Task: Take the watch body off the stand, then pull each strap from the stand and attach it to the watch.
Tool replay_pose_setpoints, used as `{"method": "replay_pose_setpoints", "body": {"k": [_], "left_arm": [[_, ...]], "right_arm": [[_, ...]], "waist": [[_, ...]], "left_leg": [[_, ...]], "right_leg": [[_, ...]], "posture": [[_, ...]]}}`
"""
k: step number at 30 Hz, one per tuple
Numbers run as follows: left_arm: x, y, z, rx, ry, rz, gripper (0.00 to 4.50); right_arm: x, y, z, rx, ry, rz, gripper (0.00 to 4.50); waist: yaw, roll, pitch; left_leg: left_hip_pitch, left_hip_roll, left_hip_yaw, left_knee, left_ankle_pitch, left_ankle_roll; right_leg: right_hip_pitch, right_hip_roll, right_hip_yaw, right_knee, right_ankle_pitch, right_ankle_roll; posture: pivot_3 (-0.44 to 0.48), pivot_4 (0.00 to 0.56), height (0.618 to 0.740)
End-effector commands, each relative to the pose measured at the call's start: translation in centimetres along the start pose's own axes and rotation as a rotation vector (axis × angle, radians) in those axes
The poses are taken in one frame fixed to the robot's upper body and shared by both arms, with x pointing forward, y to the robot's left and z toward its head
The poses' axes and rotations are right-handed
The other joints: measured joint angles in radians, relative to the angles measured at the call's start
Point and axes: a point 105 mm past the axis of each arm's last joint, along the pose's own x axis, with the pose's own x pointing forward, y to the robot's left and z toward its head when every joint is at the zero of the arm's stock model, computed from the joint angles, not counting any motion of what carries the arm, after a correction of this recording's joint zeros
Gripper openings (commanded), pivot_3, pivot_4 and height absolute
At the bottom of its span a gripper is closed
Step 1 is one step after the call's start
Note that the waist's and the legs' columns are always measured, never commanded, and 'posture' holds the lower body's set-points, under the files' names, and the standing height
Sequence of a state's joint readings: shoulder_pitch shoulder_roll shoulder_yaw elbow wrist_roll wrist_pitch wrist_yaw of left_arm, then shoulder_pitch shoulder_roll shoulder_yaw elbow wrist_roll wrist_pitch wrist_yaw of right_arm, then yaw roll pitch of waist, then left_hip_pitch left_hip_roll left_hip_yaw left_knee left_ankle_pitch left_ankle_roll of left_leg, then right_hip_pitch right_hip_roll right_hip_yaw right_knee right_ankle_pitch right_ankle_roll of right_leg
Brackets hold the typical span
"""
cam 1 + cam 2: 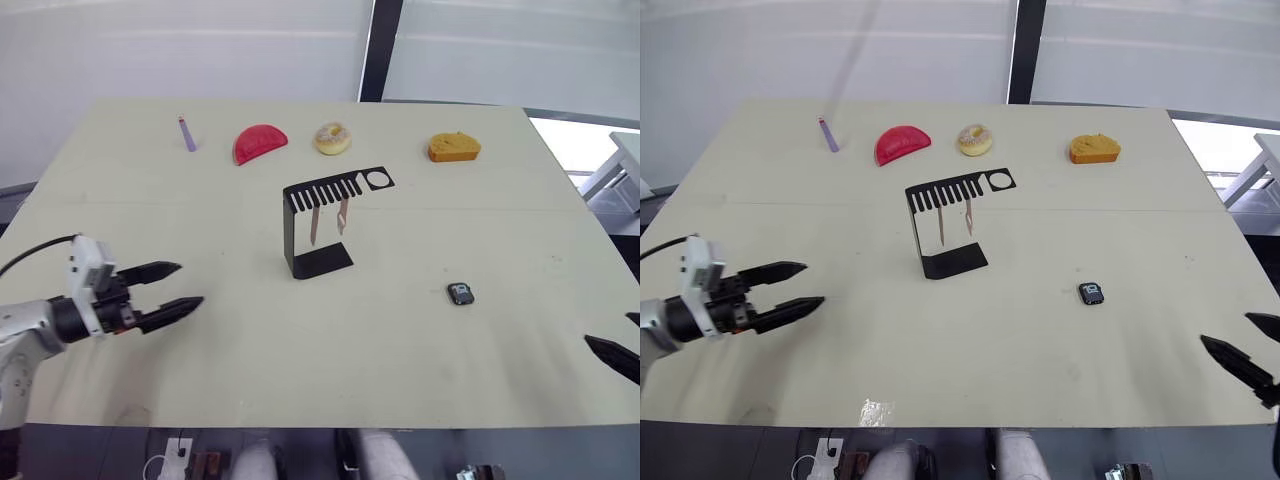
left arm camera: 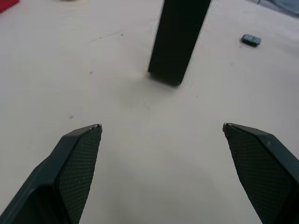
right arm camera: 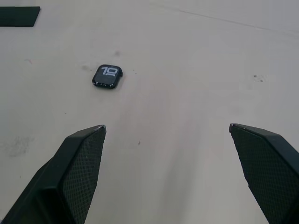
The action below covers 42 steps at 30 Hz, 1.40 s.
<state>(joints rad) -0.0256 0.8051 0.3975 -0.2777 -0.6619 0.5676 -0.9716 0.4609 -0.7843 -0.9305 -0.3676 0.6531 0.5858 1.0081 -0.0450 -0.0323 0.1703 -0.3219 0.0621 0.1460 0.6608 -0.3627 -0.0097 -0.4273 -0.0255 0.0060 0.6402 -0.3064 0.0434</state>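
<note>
Watch body (image 1: 460, 294) flat on my table (image 1: 250, 360) right of centre, off stand (image 1: 318, 222), both straps (image 1: 327, 221) hanging from its comb, left gripper (image 1: 175, 287) and right gripper (image 1: 1240, 347) both spread, grasping nothing.

Bright, even daylight falls across the table (image 1: 480, 200), shadows faint, wrist views slightly soft.

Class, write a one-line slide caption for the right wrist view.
Open right gripper hovering over the table, facing the watch body lying face up, apart from the fingers.
</note>
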Motion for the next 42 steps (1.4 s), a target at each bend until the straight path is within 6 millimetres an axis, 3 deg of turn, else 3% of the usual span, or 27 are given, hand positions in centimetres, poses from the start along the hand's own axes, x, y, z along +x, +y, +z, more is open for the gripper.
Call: {"method": "replay_pose_setpoints", "body": {"k": [1, 4, 9, 15, 27, 30, 37, 40, 42], "left_arm": [[3.6, -3.2, 1.6, 0.056, -0.063, -0.061, 4.50], [6.6, -4.0, 2.6, 0.091, -0.110, 0.017, 4.50], [10.2, -4.3, 2.4, 0.110, -0.102, 0.183, 4.50], [11.9, -3.8, 3.0, 0.084, -0.146, 0.285, 4.50], [13.1, -1.3, 2.9, 0.159, -0.141, 0.412, 4.50], [13.6, -1.1, 3.0, 0.163, -0.151, 0.409, 3.72], [13.8, -0.1, 2.8, 0.184, -0.154, 0.461, 3.72], [13.8, 0.0, 2.8, 0.186, -0.158, 0.464, 2.84], [13.8, 0.0, 2.8, 0.187, -0.157, 0.464, 1.88]], "right_arm": [[1.9, 3.4, 2.4, -0.054, -0.094, 0.108, 4.49], [3.8, 7.3, 4.4, -0.071, -0.167, 0.239, 4.49], [6.3, 13.0, 6.8, -0.104, -0.250, 0.429, 4.49], [7.9, 16.5, 8.6, -0.132, -0.306, 0.556, 4.49], [11.1, 17.7, 9.7, -0.119, -0.352, 0.584, 4.49], [11.7, 17.7, 9.8, -0.115, -0.362, 0.574, 4.50], [12.7, 17.5, 9.7, -0.142, -0.356, 0.534, 4.50], [12.8, 17.6, 9.7, -0.146, -0.355, 0.536, 4.50], [12.8, 17.7, 9.6, -0.147, -0.356, 0.535, 4.50]], "waist": [[0.007, 0.000, 0.000], [0.015, 0.000, 0.000], [0.014, 0.001, 0.000], [0.018, 0.000, 0.000], [0.018, 0.000, 0.000], [0.018, 0.000, 0.000], [0.017, 0.000, 0.000], [0.018, 0.000, 0.000], [0.018, 0.000, 0.000]], "left_leg": [[0.000, 0.000, 0.000, 0.000, 0.000, 0.000], [0.000, -0.001, 0.000, 0.002, 0.001, -0.002], [0.000, -0.001, 0.001, 0.002, 0.002, -0.003], [0.001, -0.001, 0.000, 0.004, 0.004, -0.002], [-0.001, 0.000, 0.000, 0.005, 0.005, -0.001], [-0.001, 0.000, 0.000, 0.005, 0.005, -0.001], [-0.002, 0.000, 0.000, 0.005, 0.005, 0.000], [-0.002, 0.000, 0.000, 0.005, 0.005, 0.000], [-0.002, 0.000, 0.000, 0.005, 0.005, 0.000]], "right_leg": [[0.000, 0.000, 0.000, 0.000, 0.000, 0.000], [0.000, 0.001, 0.001, 0.002, 0.000, 0.000], [0.002, 0.002, 0.003, 0.004, 0.000, 0.000], [0.000, 0.003, 0.002, 0.004, 0.000, 0.000], [-0.001, 0.002, 0.002, 0.004, 0.000, 0.000], [-0.001, 0.002, 0.002, 0.004, 0.000, 0.000], [-0.002, 0.002, 0.002, 0.004, 0.000, 0.000], [-0.002, 0.002, 0.001, 0.004, 0.000, 0.000], [-0.002, 0.002, 0.001, 0.004, 0.000, 0.000]], "posture": [[0.000, 0.150, 0.737], [0.000, 0.150, 0.737], [0.000, 0.150, 0.737], [0.000, 0.150, 0.737], [0.000, 0.150, 0.737], [0.000, 0.150, 0.737], [0.000, 0.150, 0.737], [0.000, 0.150, 0.737], [0.000, 0.150, 0.737]]}}
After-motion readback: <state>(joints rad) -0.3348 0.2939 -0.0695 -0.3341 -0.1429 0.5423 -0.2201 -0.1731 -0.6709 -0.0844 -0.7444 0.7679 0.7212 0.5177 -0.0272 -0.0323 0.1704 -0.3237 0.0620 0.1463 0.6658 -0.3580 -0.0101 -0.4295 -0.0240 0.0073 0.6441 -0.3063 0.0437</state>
